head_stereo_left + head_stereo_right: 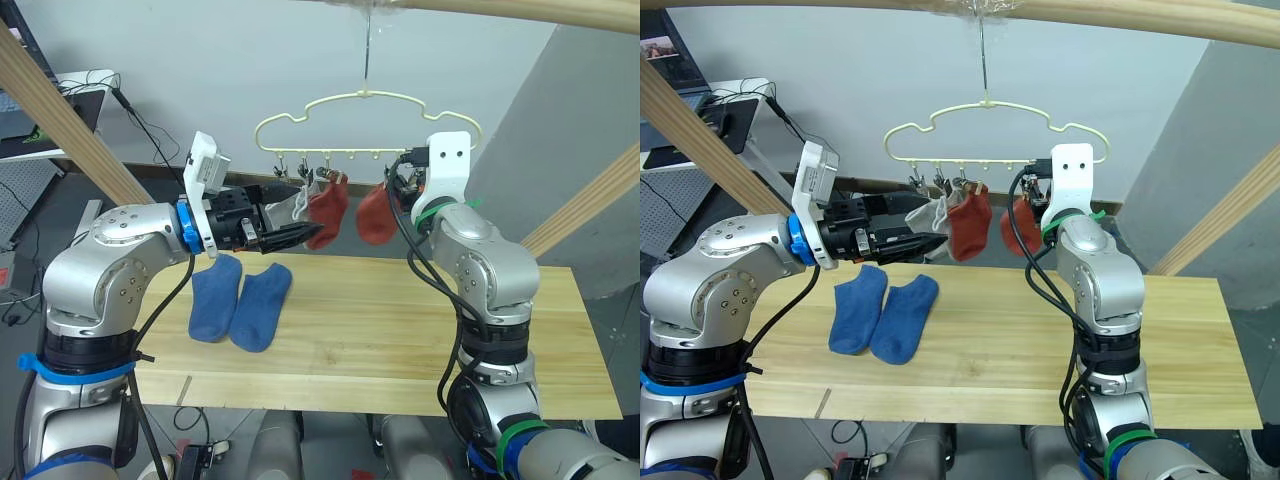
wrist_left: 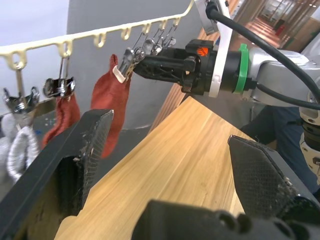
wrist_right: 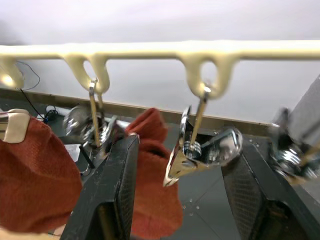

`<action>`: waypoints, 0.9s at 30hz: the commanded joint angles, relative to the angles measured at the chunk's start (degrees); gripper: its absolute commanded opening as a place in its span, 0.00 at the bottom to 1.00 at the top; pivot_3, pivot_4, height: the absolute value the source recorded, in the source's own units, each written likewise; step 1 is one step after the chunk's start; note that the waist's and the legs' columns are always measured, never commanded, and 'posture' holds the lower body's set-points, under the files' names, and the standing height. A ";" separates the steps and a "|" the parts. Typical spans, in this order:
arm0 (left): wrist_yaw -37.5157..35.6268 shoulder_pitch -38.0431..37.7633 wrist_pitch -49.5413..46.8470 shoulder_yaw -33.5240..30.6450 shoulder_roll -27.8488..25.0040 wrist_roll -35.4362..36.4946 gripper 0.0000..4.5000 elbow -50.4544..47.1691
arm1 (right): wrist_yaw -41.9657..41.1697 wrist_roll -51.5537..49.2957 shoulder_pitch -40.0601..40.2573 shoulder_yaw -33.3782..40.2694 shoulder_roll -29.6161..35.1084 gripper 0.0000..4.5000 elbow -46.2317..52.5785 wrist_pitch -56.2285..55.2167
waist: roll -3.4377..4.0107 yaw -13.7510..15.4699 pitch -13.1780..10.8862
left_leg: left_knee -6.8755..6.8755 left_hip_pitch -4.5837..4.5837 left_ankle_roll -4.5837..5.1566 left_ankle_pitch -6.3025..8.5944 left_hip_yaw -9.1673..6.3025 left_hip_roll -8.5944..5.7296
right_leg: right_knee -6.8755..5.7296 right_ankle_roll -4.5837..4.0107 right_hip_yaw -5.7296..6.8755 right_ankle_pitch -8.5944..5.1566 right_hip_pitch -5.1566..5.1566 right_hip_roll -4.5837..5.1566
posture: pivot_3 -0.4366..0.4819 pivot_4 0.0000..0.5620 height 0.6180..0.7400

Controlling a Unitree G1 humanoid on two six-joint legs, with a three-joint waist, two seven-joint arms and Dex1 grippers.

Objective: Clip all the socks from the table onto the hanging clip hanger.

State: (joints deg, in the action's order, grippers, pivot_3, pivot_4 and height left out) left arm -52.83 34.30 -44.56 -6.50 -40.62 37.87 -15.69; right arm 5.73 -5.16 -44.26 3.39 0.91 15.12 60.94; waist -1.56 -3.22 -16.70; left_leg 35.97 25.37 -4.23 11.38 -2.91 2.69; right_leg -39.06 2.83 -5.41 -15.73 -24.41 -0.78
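The pale-yellow clip hanger (image 1: 365, 110) hangs by its hook from the top pole. A light grey sock (image 1: 297, 206) and two rust-red socks (image 1: 330, 210) (image 1: 375, 216) hang from its clips. Two blue socks (image 1: 215, 297) (image 1: 262, 305) lie side by side on the table (image 1: 400, 330), left of centre. My left gripper (image 1: 303, 235) is open and empty, level with the grey sock and the left red sock. My right gripper (image 3: 182, 150) is raised to the hanger's right end, open, with a bare metal clip (image 3: 200, 150) between its fingers (image 3: 115, 190) and the right red sock (image 3: 155, 190) beyond.
Thick round wooden poles (image 1: 70, 125) (image 1: 590, 200) slant on both sides, and one crosses overhead. A desk with a laptop and cables (image 1: 60, 110) stands at the back left. The right half of the tabletop is bare wood.
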 commanded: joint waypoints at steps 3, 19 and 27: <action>0.78 -0.13 0.37 -1.49 -0.96 1.26 0.94 -2.96 | 1.09 0.84 -1.78 0.93 0.34 0.55 0.65 -1.93 | 0.00 0.22 0.00 | 0.00 0.00 0.00 0.00 0.00 0.00 | 0.00 0.00 0.00 0.00 0.00 0.00 | 0.51 0.48 1.00; 0.95 -0.02 1.20 -0.57 -0.46 0.86 0.94 -2.16 | 2.44 1.24 -2.90 2.49 0.48 0.55 2.71 0.76 | 0.00 0.27 0.00 | 0.00 0.00 0.00 0.00 0.00 0.00 | 0.00 -0.01 0.01 0.00 0.00 0.00 | 0.48 0.48 1.00; 1.12 0.07 1.47 -0.32 -0.09 0.65 0.94 -2.01 | 2.69 1.81 -3.35 2.88 0.50 0.55 2.35 1.12 | 0.00 0.14 0.00 | 0.01 0.00 0.00 0.00 0.00 0.00 | -0.01 -0.01 0.02 0.01 0.00 0.00 | 0.47 0.48 1.00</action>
State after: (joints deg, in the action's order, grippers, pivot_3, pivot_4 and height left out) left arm -51.84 34.05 -44.30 -6.48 -40.66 38.14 -16.20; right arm 7.92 -3.58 -46.11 5.62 1.25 15.10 62.77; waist -1.56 -3.08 -16.70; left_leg 35.97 25.37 -4.23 11.38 -2.91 2.69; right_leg -39.07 2.82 -5.40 -15.72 -24.41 -0.78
